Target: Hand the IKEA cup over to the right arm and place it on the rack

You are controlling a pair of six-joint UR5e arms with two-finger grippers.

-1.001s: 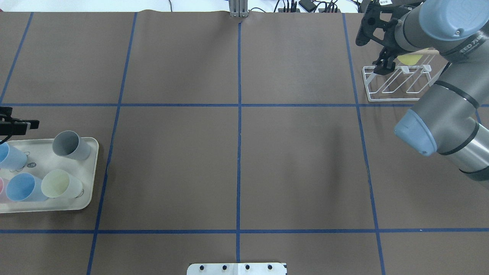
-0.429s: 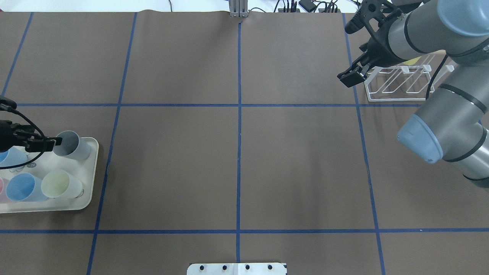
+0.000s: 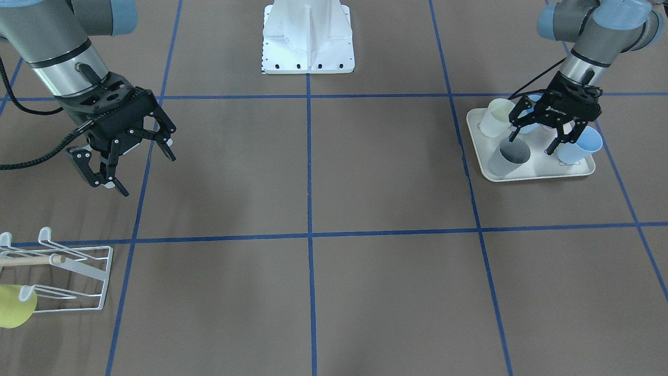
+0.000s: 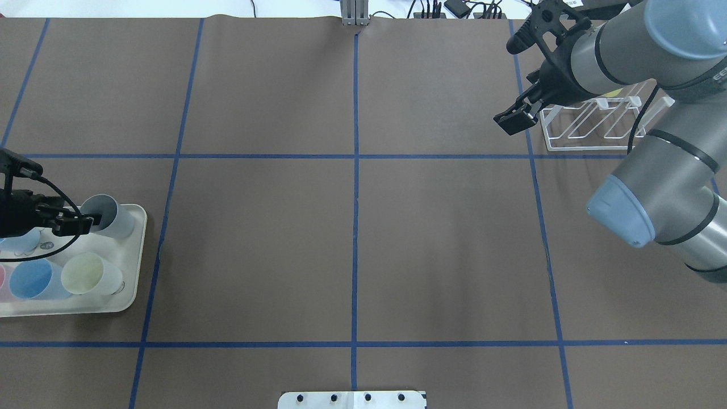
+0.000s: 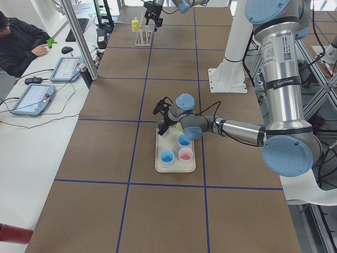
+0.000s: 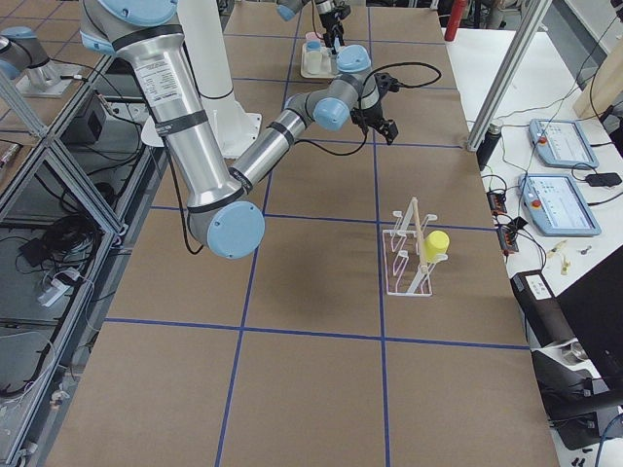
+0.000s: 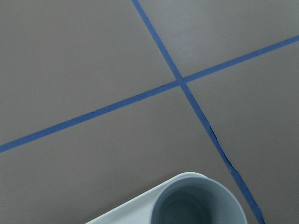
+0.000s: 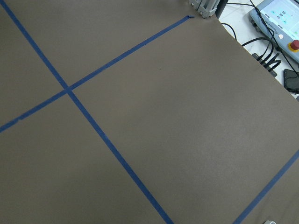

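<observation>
A grey cup (image 4: 112, 216) stands upright on the cream tray (image 4: 135, 253) at the table's left end; it also shows in the front view (image 3: 509, 156) and at the bottom of the left wrist view (image 7: 198, 203). My left gripper (image 3: 530, 145) is open over the tray, one fingertip (image 4: 86, 220) at the grey cup's rim. My right gripper (image 3: 133, 169) is open and empty above the table, left of the white wire rack (image 4: 590, 122) in the overhead view. A yellow cup (image 3: 13, 305) hangs on the rack (image 3: 68, 282).
The tray also holds a pale yellow cup (image 4: 88, 274), blue cups (image 4: 34, 279) and a pink one (image 5: 185, 154). The robot's white base (image 3: 308, 36) stands at the table's near middle edge. Cables and control tablets (image 6: 555, 146) lie beyond the far edge.
My left gripper has come down over the tray to the grey cup's rim. My right gripper has swung left, away from the rack, leaving the yellow cup there.
</observation>
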